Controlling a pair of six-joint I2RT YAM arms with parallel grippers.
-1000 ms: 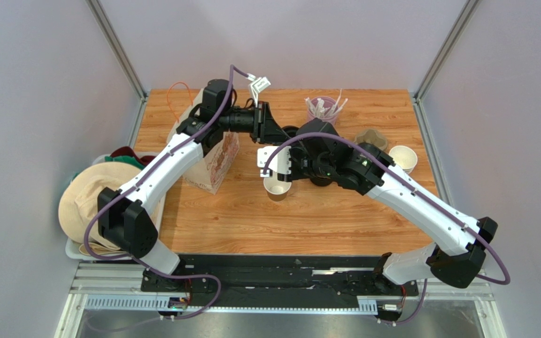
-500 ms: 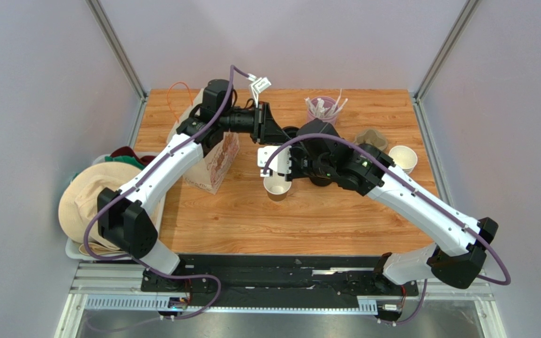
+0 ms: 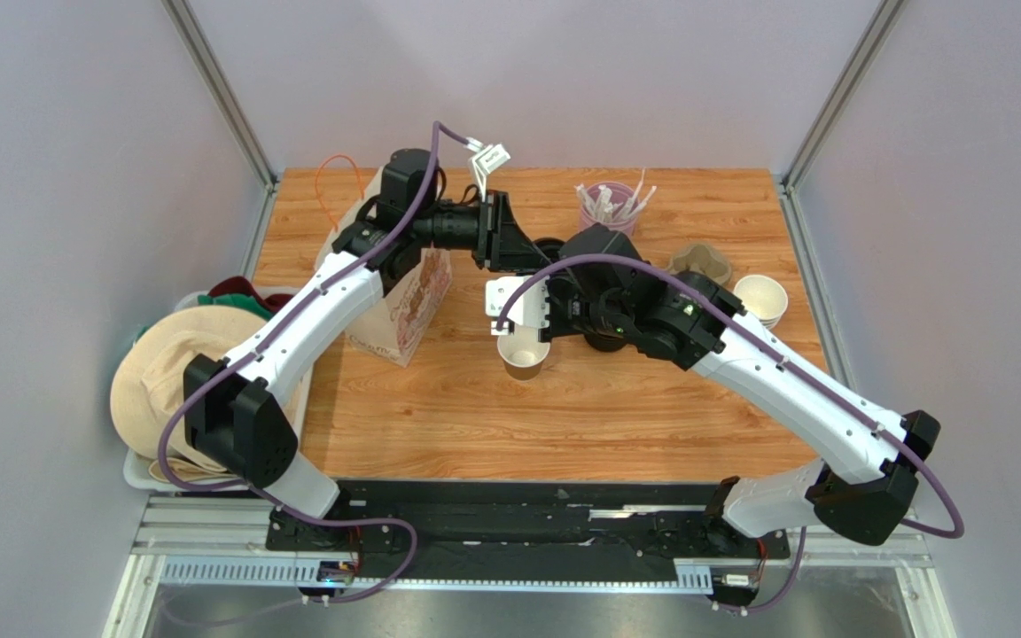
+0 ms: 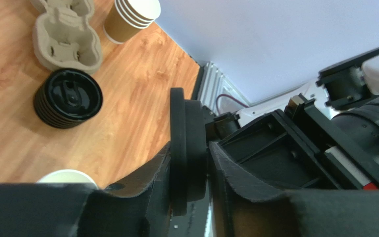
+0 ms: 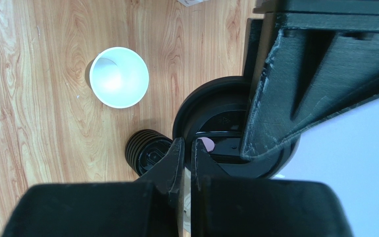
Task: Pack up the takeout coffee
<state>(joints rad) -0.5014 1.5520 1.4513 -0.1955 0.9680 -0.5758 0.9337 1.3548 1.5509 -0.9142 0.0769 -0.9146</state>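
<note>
Two arms: both reach over the middle of the wooden bench [image 3: 476,412] and meet there.
Left end effector [image 4: 190,153]: closed narrow on a round black plastic lid [image 4: 179,113], which it holds on edge between its fingers, off the bench.
Right end effector [image 5: 187,144]: its fingers are pressed together with barely a slit between them, right at the lower rim of that lid. Whether they pinch the rim cannot be told.
Cup: the small kraft-brown paper cup, white inside [image 3: 521,354], stands upright and uncovered on the bench. It is just near of both end effectors, and neither touches it.
Bag: a printed brown paper bag [image 3: 403,313] stands left of the cup, apart from it.
Spare lids: a stack of ribbed black plastic lids [image 4: 68,98] sits right of the cup.
Far right: a moulded grey pulp cup carrier [image 4: 65,32], with a nested stack of brown paper cups [image 4: 129,19] beside it.
</note>
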